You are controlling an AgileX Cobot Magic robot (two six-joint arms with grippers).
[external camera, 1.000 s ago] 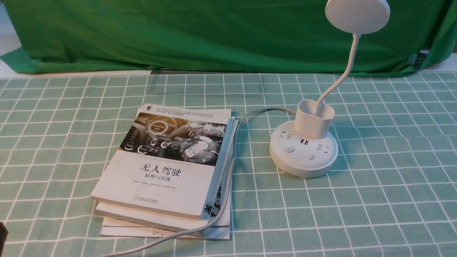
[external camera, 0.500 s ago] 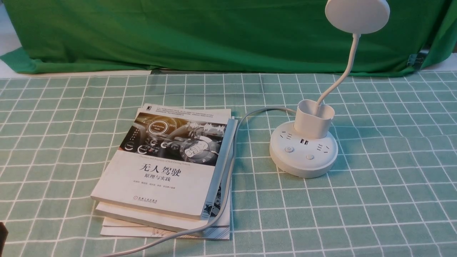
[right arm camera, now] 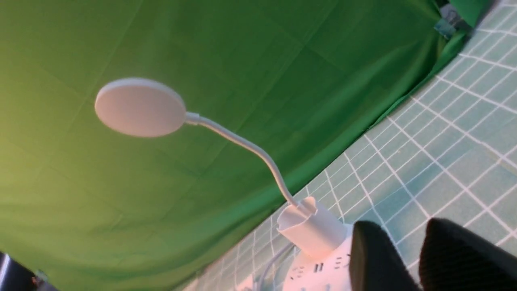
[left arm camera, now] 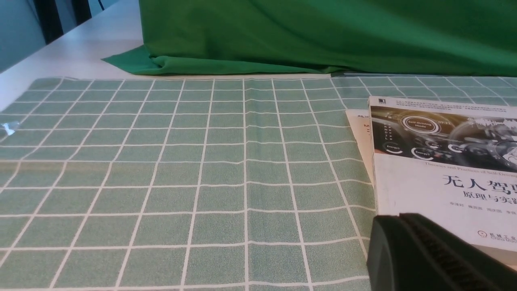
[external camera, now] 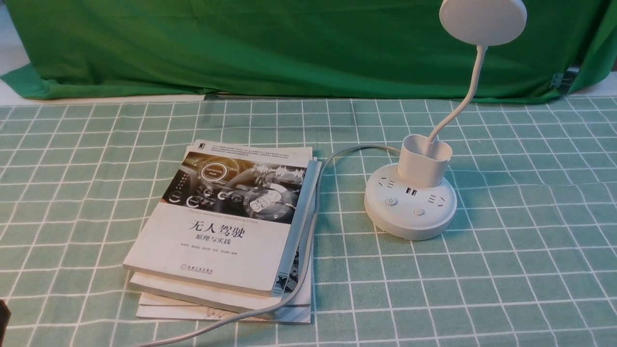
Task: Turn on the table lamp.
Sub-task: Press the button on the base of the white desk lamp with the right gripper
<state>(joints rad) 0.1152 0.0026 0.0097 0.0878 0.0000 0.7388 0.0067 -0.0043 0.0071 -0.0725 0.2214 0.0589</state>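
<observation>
The right gripper (right arm camera: 404, 236) shows only in its own wrist view. Its two dark fingers (right arm camera: 375, 262) stand slightly apart with nothing between them, so it is released and empty. It faces the table lamp (external camera: 409, 212) but is clear of it, since the front view shows nothing near the lamp. Of the left gripper (left arm camera: 424, 252) only a dark ribbed piece is visible, low by the near corner of the books (external camera: 226, 221). I cannot tell whether its jaws are parted or closed.

The lamp stands on the checked tablecloth (external camera: 530, 270), right of the book stack. Its round base (external camera: 424, 230) sits flat, the cup holder (external camera: 424, 161) rises from it, and the gooseneck (external camera: 465, 96) curves up to the disc head (external camera: 482, 19). The grey cord (external camera: 313, 226) trails along the books' edge.

This job likely needs no grasp. The lamp looks like light plastic, and its thin neck probably flexes, so neck and head are poor places to push. The contact point is on the base's top, where two small buttons sit — one with a power mark (external camera: 391, 201) and a plain one (external camera: 418, 211) (which one lights the head I cannot tell). A fingertip pressing straight down seems safest, because a slanted push could slide the base on the cloth.
</observation>
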